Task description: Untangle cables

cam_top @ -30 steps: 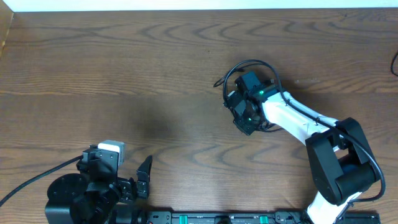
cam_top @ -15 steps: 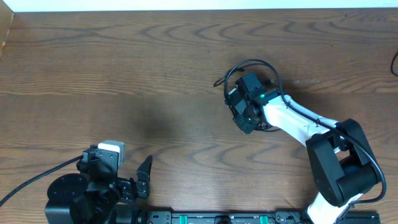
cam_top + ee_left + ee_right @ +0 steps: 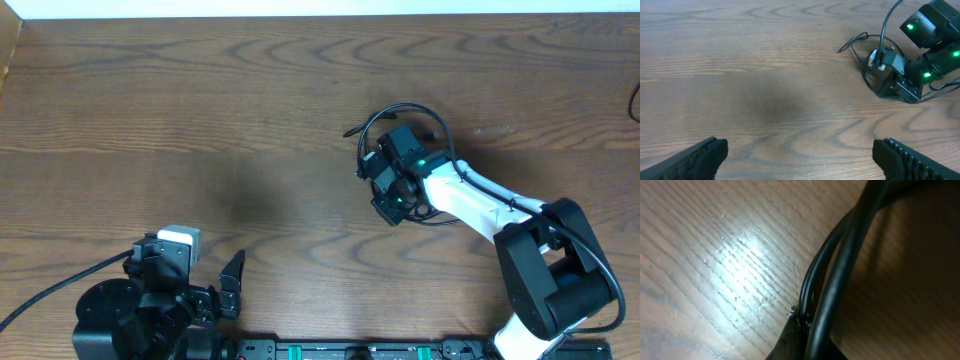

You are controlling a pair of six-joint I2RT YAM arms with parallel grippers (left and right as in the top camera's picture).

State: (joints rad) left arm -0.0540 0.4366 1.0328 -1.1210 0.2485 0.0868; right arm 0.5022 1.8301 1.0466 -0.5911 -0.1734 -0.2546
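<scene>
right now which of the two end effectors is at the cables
The right end effector, shut on the black cables; the left end effector sits open, far from them.

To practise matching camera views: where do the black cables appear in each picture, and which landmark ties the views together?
Overhead: cables loop right of centre, in the upper half.
Left wrist: cables at upper right.
Right wrist: cables in close-up, running from top right to bottom centre.
Landmark: the right gripper, green lights on its head, sits among the cables in the overhead and left wrist views.
</scene>
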